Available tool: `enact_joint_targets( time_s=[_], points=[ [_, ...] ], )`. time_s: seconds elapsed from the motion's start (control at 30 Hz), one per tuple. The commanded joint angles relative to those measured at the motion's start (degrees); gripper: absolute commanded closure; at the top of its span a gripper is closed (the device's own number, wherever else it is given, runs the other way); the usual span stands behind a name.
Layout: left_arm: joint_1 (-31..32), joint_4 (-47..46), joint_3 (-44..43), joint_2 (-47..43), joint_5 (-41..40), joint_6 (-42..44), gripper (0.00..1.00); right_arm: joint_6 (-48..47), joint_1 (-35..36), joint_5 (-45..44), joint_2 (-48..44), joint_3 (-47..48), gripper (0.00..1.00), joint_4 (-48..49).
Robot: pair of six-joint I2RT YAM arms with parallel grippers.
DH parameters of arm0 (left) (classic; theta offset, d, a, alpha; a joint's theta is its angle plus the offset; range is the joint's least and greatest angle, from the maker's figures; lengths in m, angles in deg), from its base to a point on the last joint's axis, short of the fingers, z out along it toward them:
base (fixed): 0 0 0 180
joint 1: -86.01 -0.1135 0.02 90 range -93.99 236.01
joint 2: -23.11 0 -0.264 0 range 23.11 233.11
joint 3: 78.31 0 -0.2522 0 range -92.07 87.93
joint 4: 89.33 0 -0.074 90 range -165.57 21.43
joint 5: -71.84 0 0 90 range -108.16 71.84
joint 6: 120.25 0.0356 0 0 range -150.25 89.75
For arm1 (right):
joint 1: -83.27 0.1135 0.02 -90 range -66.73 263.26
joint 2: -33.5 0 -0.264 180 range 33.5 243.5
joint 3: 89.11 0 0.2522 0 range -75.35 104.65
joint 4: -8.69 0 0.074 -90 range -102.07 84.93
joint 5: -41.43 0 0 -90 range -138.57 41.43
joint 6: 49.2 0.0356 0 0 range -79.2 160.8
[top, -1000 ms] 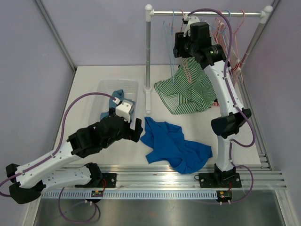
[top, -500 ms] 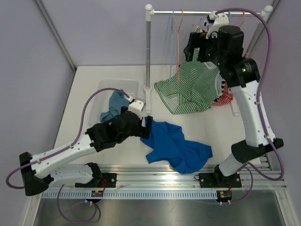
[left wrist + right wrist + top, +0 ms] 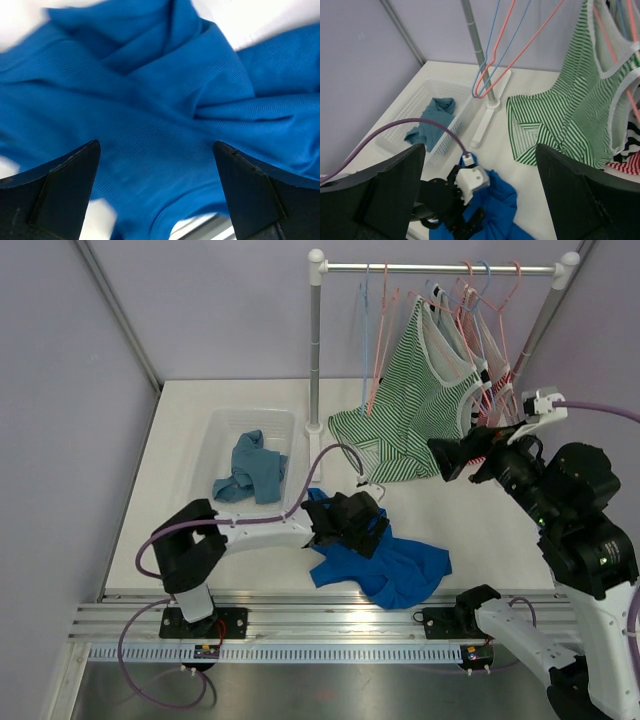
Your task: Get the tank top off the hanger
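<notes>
white table [image 3: 180, 440] bears blue shirt [image 3: 400, 565] under splayed left hand [image 3: 156, 150]; right hand [image 3: 480, 150] splayed too; hangers [image 3: 375, 340] partly cover tank top [image 3: 420, 390].

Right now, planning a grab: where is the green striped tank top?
Top external view: the green striped tank top hangs from the rail at back right, its hem on the table beside the rack post.

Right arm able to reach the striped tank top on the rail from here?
Probably yes. The right gripper is open near the tank top, with nothing between them; the left gripper is low over the blue shirt, out of the way.
</notes>
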Motion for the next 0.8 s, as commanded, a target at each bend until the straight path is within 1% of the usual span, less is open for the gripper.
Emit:
enact_joint_targets(
  time_s=[0.0, 0.13, 0.17, 0.2, 0.23, 0.27, 0.33, 0.37, 0.4, 0.43, 0.5, 0.53, 0.6, 0.63, 0.77],
  points=[
    [1.25, -4.10, -4.43, 5.90, 2.85, -1.26, 0.01, 2.11, 0.39, 5.76, -1.25, -6.87, 0.00, 3.51],
    [2.30, -2.43, -6.54, 12.32, 2.67, -2.22, 0.02, 2.03, 0.48, 5.94, -2.13, -9.69, 0.00, 2.37],
    [2.48, -2.43, -6.20, 12.85, 3.02, -2.40, 0.12, 2.03, 0.39, 6.03, -2.40, -10.57, 0.01, 2.46],
    [2.74, -2.43, -5.93, 13.38, 2.94, -2.66, 0.20, 2.11, 0.39, 6.21, -2.66, -11.01, 0.00, 2.46],
    [2.92, -2.52, -5.49, 13.47, 2.93, -3.10, 0.33, 2.20, 0.39, 6.29, -3.18, -11.54, 0.01, 2.89],
    [2.92, -2.52, -5.23, 13.30, 2.93, -3.19, 0.71, 2.20, 0.39, 6.47, -3.54, -12.15, 0.01, 3.07],
    [2.92, -1.64, -4.70, 11.81, 2.23, -3.37, 0.97, 2.03, 0.39, 6.21, -4.33, -12.59, 0.00, 3.60],
    [2.83, -0.33, -4.61, 10.76, 0.93, -3.37, 1.00, 1.85, 0.48, 5.95, -4.68, -12.51, 0.01, 3.60],
    [2.92, 0.38, -4.26, 9.27, 0.04, -3.45, 1.00, 1.85, 0.39, 5.33, -4.86, -12.25, 0.01, 3.60],
    [2.92, 1.86, -4.09, 5.08, -0.92, -3.54, 1.00, 1.59, 0.39, 4.98, -5.21, -12.07, 0.01, 3.69],
    [3.01, 3.19, -3.30, -0.04, -4.96, -3.89, 1.00, 1.50, 0.39, 4.19, -5.74, -12.07, 0.00, 3.95],
    [3.01, 5.20, -3.29, -6.07, -6.80, -3.89, 1.00, 1.50, 0.48, 3.84, -5.91, -11.89, 0.01, 4.13],
    [3.01, 7.66, -4.43, -11.72, -12.86, -3.89, 1.00, 1.50, 0.39, 3.83, -6.00, -11.89, 0.01, 4.30],
    [3.01, 10.98, -5.13, -16.45, -17.24, -4.07, 1.00, 1.50, 0.39, 3.75, -5.92, -11.81, 0.01, 4.30],
    [2.57, 18.30, -9.61, -25.87, -26.39, -3.37, 1.00, 1.24, 0.39, 3.13, -5.65, -11.37, 0.00, 4.22]
  ],
)
